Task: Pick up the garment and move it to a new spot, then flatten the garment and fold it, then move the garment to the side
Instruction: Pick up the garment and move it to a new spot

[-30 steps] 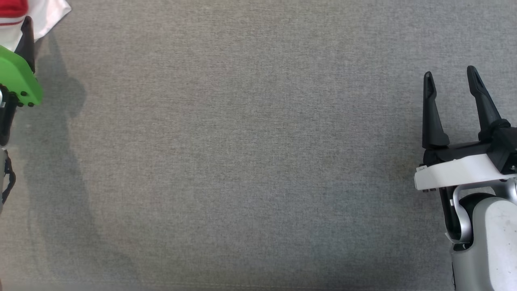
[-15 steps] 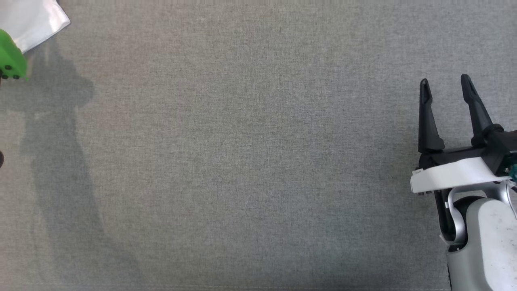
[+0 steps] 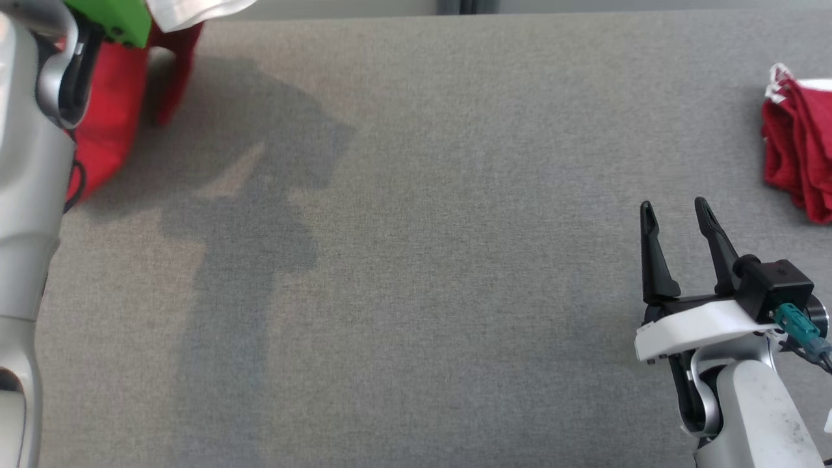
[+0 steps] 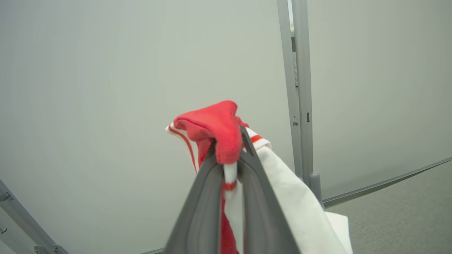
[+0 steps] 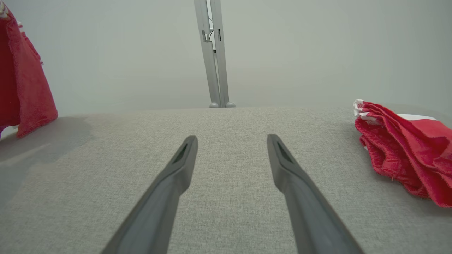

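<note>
The garment (image 4: 212,121) is red with white parts and striped trim. My left gripper (image 4: 229,141) is shut on a bunched fold of it, held up in front of a pale wall. In the head view the garment (image 3: 107,123) hangs at the top left beside my left forearm (image 3: 29,169), above the grey table (image 3: 416,260). In the right wrist view the same red cloth (image 5: 24,81) hangs at the left edge. My right gripper (image 3: 676,211) stands open and empty low over the table at the right, and its fingers (image 5: 176,169) are spread wide over bare grey surface.
A second red and white garment (image 3: 799,156) lies folded at the table's right edge, also visible as a layered stack (image 5: 406,148) to the right of my right gripper. A grey post (image 5: 213,53) stands behind the table's far edge.
The head camera has tilted, so the whole picture shifted. My left gripper has shut on the garment and lifted it off the table. The right gripper stays open.
</note>
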{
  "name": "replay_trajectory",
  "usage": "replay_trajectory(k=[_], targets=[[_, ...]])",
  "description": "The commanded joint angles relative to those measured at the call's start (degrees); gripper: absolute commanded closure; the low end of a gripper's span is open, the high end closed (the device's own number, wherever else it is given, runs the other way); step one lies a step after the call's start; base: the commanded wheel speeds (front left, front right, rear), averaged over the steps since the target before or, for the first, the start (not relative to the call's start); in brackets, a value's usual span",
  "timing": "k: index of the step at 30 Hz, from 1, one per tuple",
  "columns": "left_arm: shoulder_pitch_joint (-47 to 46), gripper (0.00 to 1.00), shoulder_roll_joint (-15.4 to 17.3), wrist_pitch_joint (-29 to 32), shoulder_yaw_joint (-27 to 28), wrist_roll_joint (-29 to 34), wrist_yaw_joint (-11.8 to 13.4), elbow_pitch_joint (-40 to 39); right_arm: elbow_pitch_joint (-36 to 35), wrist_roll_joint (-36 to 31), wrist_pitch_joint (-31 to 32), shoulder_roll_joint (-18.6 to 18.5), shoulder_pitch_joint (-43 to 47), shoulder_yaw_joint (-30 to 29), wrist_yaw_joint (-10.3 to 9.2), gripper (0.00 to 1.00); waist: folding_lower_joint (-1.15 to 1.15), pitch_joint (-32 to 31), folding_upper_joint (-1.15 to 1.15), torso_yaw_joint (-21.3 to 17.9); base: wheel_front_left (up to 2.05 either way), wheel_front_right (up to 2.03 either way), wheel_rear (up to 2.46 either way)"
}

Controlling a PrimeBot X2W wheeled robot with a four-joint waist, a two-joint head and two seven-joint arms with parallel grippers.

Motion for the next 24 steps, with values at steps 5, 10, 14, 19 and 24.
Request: replay_trajectory(k=[5,10,14,19,24], targets=[[-3.61,1.00,-4.03,0.72,-1.76,-2.62,-0.16,-4.74,2.71,2.32,-1.66,-0.17,1.74,0.64,-0.10,0.00,0.00,-7.59,0.00,-7.29,0.00,0.00,0.00],[-4.75,1.00,-8.32,1.12,-2.14,-6.00,-0.16,-8.17,4.41,3.49,-2.71,-0.16,1.32,0.92,-0.10,0.00,0.00,-7.41,0.00,-9.33,0.00,0.00,0.00],[-0.26,1.00,-10.85,0.28,-1.70,-9.29,-0.15,-9.26,5.00,4.14,-3.35,-0.17,1.01,0.52,-0.10,0.00,0.00,-6.43,0.00,-9.65,0.00,0.00,0.00],[9.86,1.00,-12.62,-2.16,-1.19,-12.70,0.84,-7.07,5.69,4.11,-3.69,-0.15,0.88,-0.52,-0.10,0.00,0.00,-5.06,0.00,-8.46,0.00,0.00,0.00],[23.04,1.00,-13.72,-5.34,-1.29,-14.82,2.33,-1.00,6.17,4.26,-3.89,-0.15,0.69,-0.65,-0.10,0.00,0.00,-4.11,0.00,-7.05,0.00,0.00,0.00]])
